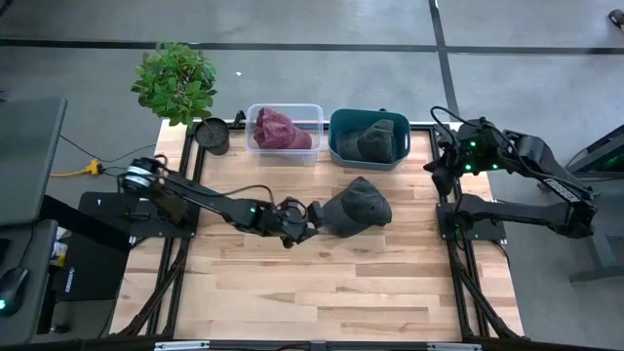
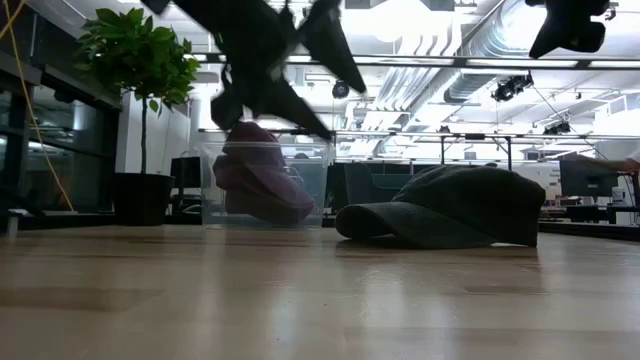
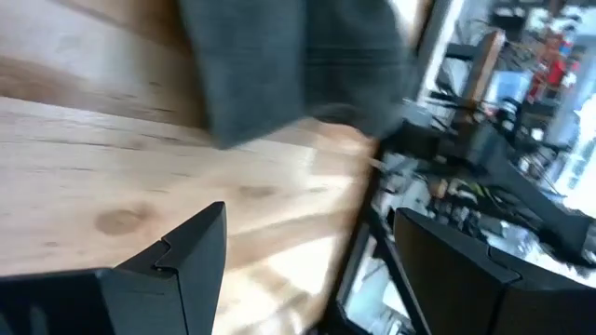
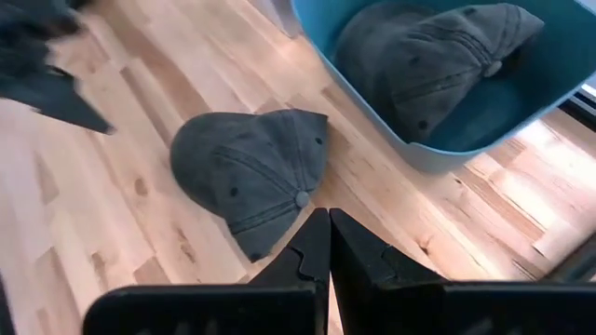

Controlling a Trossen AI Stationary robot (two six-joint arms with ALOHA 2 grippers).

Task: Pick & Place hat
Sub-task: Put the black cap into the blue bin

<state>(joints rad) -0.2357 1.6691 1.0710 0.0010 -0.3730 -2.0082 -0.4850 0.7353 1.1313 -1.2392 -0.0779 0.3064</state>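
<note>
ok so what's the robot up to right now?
Hat sorting. The left gripper, fingers open, sits beside a grey cap lying flat mid-table, not gripping it. Another grey cap is already in the blue bin, and a maroon one in the clear bin. The right gripper waits shut at the table's right edge.

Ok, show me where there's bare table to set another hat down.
The wide wood in front of the dark cap and left tool is bare, out to the front edge. The back edge is crowded: clear bin, teal bin, black pot.
</note>
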